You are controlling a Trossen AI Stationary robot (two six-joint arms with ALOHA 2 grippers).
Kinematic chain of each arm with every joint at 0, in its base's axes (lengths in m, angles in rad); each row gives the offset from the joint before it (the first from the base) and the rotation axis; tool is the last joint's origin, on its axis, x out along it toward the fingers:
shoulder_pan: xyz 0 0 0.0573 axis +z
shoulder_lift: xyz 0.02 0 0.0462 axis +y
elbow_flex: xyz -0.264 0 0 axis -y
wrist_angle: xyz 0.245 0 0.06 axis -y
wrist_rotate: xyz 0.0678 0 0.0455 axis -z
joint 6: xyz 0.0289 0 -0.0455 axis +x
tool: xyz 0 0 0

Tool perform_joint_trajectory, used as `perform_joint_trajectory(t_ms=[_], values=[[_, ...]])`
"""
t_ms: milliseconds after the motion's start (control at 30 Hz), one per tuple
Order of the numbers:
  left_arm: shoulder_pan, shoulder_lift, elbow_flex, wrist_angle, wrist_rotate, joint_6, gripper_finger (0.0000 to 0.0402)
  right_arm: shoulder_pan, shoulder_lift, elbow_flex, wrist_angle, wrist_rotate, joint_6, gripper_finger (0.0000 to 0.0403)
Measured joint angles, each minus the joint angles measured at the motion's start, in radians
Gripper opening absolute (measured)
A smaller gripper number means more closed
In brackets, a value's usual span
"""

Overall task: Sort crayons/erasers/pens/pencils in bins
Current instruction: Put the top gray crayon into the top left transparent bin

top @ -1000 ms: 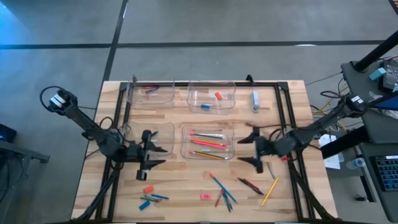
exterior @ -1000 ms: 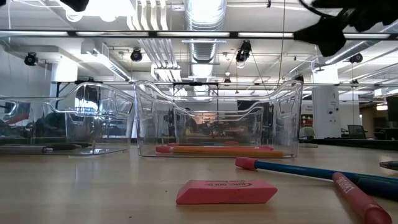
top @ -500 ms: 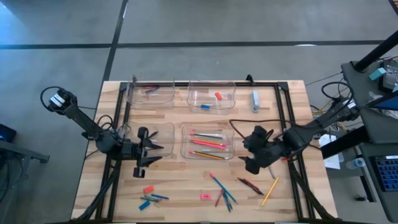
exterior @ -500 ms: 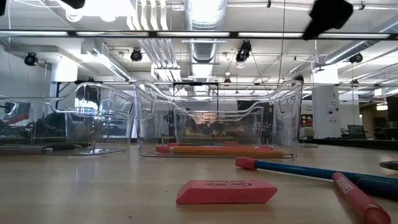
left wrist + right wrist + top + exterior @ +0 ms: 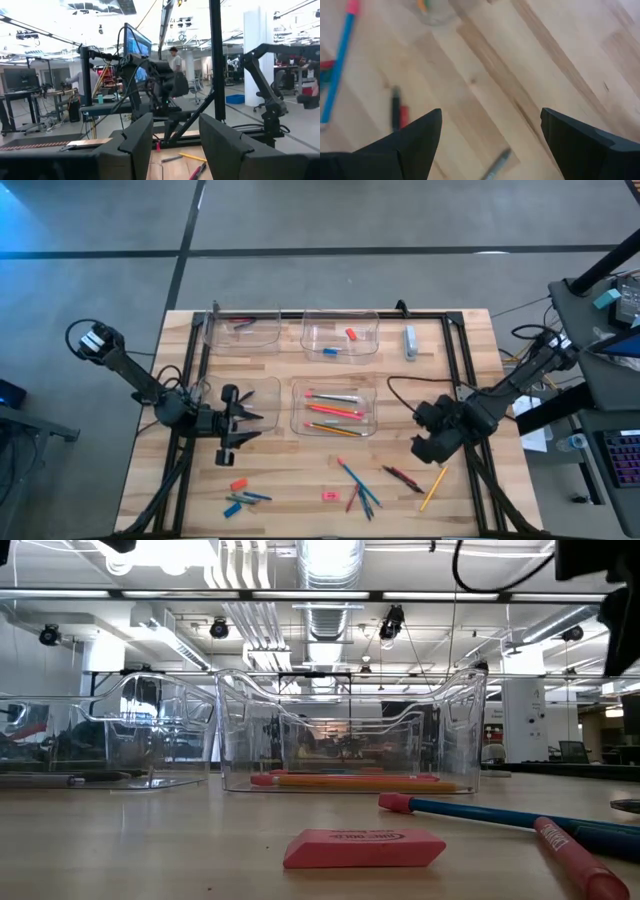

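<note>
Four clear bins stand on the wooden table: the far left bin (image 5: 243, 331), the far middle bin (image 5: 340, 335) with a red and a blue eraser, the near left bin (image 5: 238, 394), and the near middle bin (image 5: 335, 409) with several pencils. A pink eraser (image 5: 330, 496) lies loose near the front edge, as do a red eraser (image 5: 238, 483), crayons (image 5: 240, 500), pencils (image 5: 356, 484), a dark pen (image 5: 403, 477) and a yellow pencil (image 5: 433, 487). My left gripper (image 5: 240, 430) is open beside the near left bin. My right gripper (image 5: 428, 444) is open, pointing down above bare wood (image 5: 491, 114), with the dark pen (image 5: 396, 112) nearby.
A pale blue-grey oblong item (image 5: 410, 341) lies at the far right. A black frame (image 5: 455, 370) runs around the table. In the low view the pink eraser (image 5: 365, 848), a blue stick with a pink end (image 5: 480, 812) and a red crayon (image 5: 575, 860) lie near the camera.
My right gripper has moved from beside the near middle bin toward the table's near right and tipped from level to pointing down. It has stayed open and empty.
</note>
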Motion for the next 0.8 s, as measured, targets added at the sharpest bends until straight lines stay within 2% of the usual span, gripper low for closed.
perform_joint_trajectory(t_ms=[200, 400, 800], values=[[0.000, 0.000, 0.000, 0.001, -0.002, 0.000, 0.0145, 0.016, -0.032, -0.109, 0.009, -0.012, 0.114, 0.0325], [0.000, 0.000, 0.000, 0.000, -0.002, -0.001, 0.0145, 0.016, -0.031, -0.174, 0.070, -0.056, 0.145, 0.0325], [0.000, 0.000, 0.000, -0.001, -0.002, 0.000, 0.0145, 0.016, -0.031, -0.179, 0.098, -0.078, 0.165, 0.0325]])
